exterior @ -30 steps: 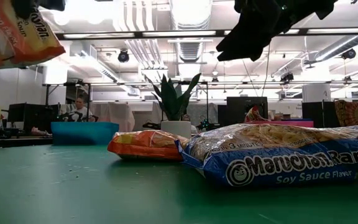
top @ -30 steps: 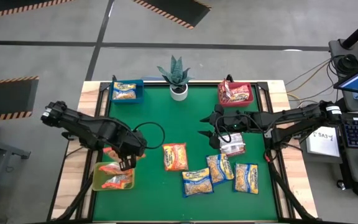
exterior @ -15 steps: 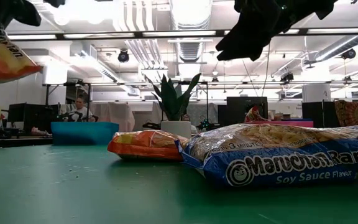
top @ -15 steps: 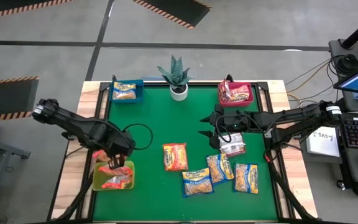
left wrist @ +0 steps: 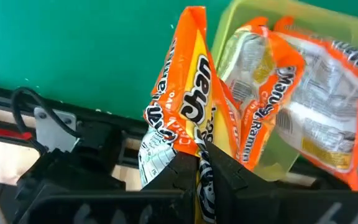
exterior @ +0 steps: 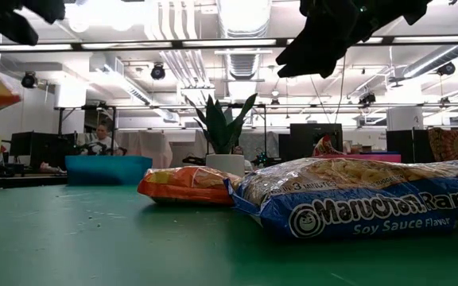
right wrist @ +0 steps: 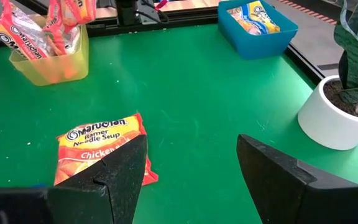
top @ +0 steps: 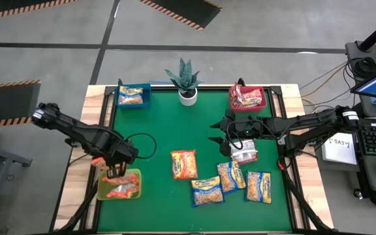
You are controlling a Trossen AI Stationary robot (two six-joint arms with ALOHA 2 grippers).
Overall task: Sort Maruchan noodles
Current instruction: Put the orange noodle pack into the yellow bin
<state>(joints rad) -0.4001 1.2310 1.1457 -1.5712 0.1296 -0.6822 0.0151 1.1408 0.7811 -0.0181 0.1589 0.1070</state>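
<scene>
The left end effector (left wrist: 197,163) is clamped on one edge of a flat orange plastic noodle packet (left wrist: 182,106), letting it hang above the yellow-green plastic bin (top: 103,190) at the green table's (top: 168,134) near-left corner, which already holds orange packets, so releasing should drop it with its kind. The right end effector (right wrist: 191,165) waits with fingers spread above mid-table, probably ready for the loose orange packet (right wrist: 98,152) or the blue-edged yellow packets (top: 230,176) nearby.

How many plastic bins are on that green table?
3: a blue bin at the far left corner, a red bin at the far right, and a yellow-green bin at the near left edge.
</scene>
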